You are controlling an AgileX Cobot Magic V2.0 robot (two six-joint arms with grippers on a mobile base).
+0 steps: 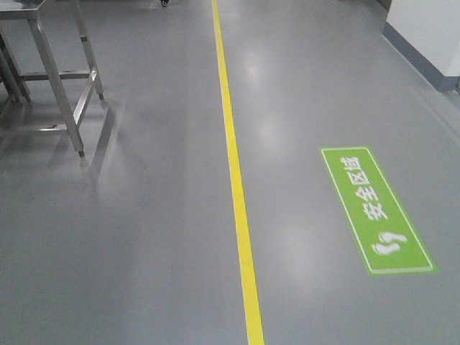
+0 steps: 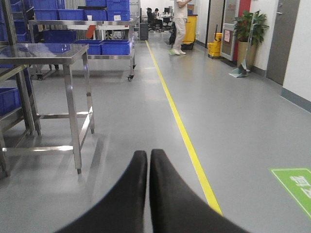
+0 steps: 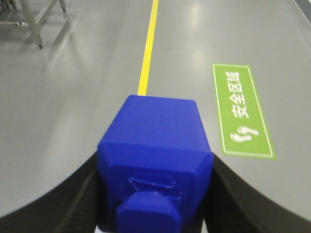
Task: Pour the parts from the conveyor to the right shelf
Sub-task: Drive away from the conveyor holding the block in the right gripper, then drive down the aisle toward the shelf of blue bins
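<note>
One blue bin, right jaws clamping it

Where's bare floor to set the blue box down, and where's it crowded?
Blue box: clamped in right gripper. Bare: floor between yellow line and green safety sign, and between the line and the steel table. Crowded: far left, blue bins on racks behind it.

The left gripper hangs over grey floor, its black fingers pressed tip to tip with nothing between. A steel counter stands at left, blue bins on a wheeled rack behind it (a person walks farther off). A yellow line runs alongside.
</note>
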